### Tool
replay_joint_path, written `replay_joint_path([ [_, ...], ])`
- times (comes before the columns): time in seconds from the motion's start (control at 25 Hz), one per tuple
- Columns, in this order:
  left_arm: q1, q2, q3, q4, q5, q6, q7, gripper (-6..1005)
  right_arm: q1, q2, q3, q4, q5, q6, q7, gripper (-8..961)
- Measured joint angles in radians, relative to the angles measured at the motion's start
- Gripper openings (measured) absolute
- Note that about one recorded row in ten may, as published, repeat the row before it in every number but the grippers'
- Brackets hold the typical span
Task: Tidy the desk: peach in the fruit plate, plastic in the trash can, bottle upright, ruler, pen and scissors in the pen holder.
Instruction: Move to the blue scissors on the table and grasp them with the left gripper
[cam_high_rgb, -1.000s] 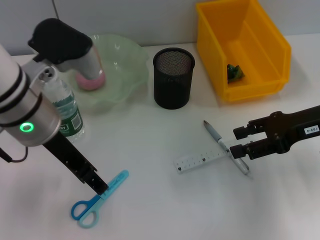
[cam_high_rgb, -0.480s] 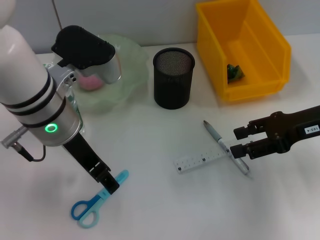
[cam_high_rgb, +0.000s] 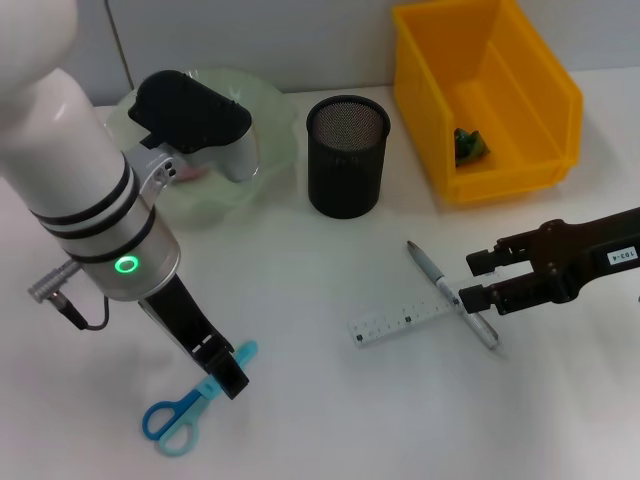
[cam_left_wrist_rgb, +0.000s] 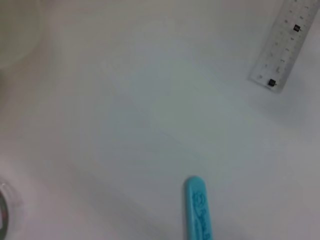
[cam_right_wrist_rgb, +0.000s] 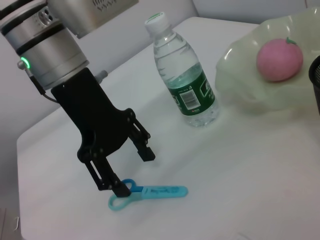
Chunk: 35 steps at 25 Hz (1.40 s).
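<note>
Blue scissors (cam_high_rgb: 177, 418) lie at the front left, their blade tip (cam_left_wrist_rgb: 197, 210) showing in the left wrist view. My left gripper (cam_high_rgb: 226, 372) hangs open just above the blade, its fingers (cam_right_wrist_rgb: 145, 150) straddling the scissors (cam_right_wrist_rgb: 152, 192). A ruler (cam_high_rgb: 398, 322) and a pen (cam_high_rgb: 448, 292) lie crossed at centre right. My right gripper (cam_high_rgb: 479, 281) stands open beside the pen's lower end. The bottle (cam_right_wrist_rgb: 187, 82) stands upright. The peach (cam_right_wrist_rgb: 280, 59) rests in the green fruit plate (cam_right_wrist_rgb: 250, 92). Green plastic (cam_high_rgb: 469, 145) lies in the yellow trash can (cam_high_rgb: 545, 95). The black mesh pen holder (cam_high_rgb: 346, 160) stands at the centre back.
My left arm's bulky wrist (cam_high_rgb: 95, 215) covers the bottle and much of the fruit plate (cam_high_rgb: 275, 150) in the head view. The ruler's end (cam_left_wrist_rgb: 282, 45) shows in the left wrist view. The white table runs to an edge at the front left.
My left arm has swung rightward and lower, carrying its open gripper along the scissors from the handle end toward the blade. The right arm, pen and ruler have not moved.
</note>
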Motion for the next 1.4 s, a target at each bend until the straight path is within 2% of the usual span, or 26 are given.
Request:
replay_joint_path([
  [0.8,-0.016,-0.001,0.057,-0.098,-0.015,-0.081,-0.011,817,0.0,0.0,0.0,0.001,0.0,0.001,-0.008,725],
  [1.4,-0.03,-0.001,0.084,-0.13,-0.015,-0.09,-0.011,813,0.002,0.0,0.0,0.004,0.0,0.001,-0.01,725],
])
